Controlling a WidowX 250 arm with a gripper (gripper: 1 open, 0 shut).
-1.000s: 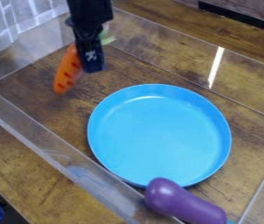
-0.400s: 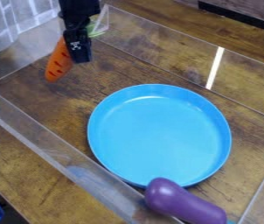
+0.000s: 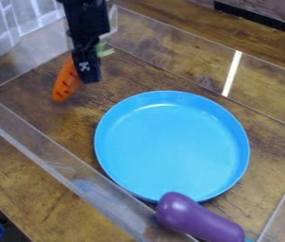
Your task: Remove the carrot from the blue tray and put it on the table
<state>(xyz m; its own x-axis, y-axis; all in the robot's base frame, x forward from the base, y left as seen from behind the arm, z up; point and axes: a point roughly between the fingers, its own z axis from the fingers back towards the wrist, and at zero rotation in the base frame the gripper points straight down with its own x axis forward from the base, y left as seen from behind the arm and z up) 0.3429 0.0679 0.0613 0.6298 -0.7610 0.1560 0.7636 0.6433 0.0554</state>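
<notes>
My gripper [image 3: 82, 66] points down over the table [image 3: 171, 57], left of and beyond the blue tray [image 3: 171, 146]. It is shut on the carrot [image 3: 66, 83], a small orange toy whose light green top [image 3: 102, 47] sticks out beside the black fingers [image 3: 90, 64]. The carrot hangs tilted, with its orange tip low over the wood. I cannot tell whether the tip touches the table. The blue tray lies flat with nothing in it.
A glossy purple eggplant toy [image 3: 195, 217] lies at the tray's near rim. Clear acrylic walls [image 3: 38, 142] enclose the tabletop on the left, and the carrot hangs close to the left one. Bare wood shows between carrot and tray.
The gripper has moved left, away from the tray, and has sunk toward the table with the carrot still in its grip. Tray and eggplant have not moved.
</notes>
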